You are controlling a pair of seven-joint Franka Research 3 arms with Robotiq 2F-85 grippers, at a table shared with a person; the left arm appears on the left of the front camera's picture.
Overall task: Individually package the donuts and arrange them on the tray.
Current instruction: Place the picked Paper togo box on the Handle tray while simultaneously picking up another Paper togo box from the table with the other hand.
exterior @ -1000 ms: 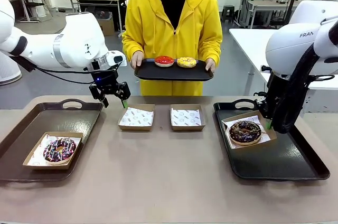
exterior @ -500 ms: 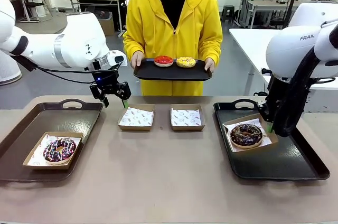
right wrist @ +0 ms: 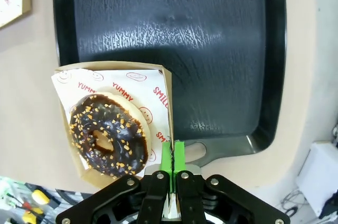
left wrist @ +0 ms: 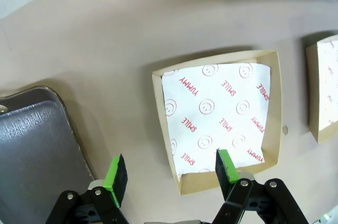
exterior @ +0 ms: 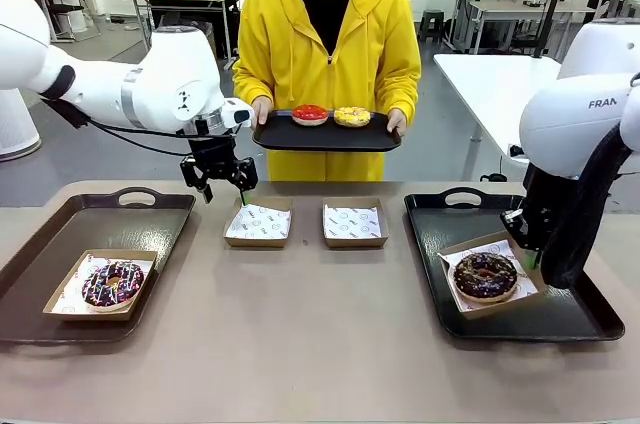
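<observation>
Beige table [exterior: 320,364] is shared with a person; the left empty box [exterior: 258,222] is taken as landmark. Risk: the chocolate donut [exterior: 485,276], well right of that box above the right tray [exterior: 470,214], is controlled only through a pinch on the thin wall of its donut box [right wrist: 167,97]. A slip or tear is judged possible, and the donut could be tipped out. The right gripper [right wrist: 172,155] is pressed together on that wall. The left gripper [left wrist: 171,174] is held spread just above the landmark, nothing touched. The red donut [exterior: 310,114] and yellow-crumbed donut [exterior: 353,116] are carried beyond it on the person's tray [exterior: 330,137]. The sprinkled donut [exterior: 112,283] is boxed well left of it.
</observation>
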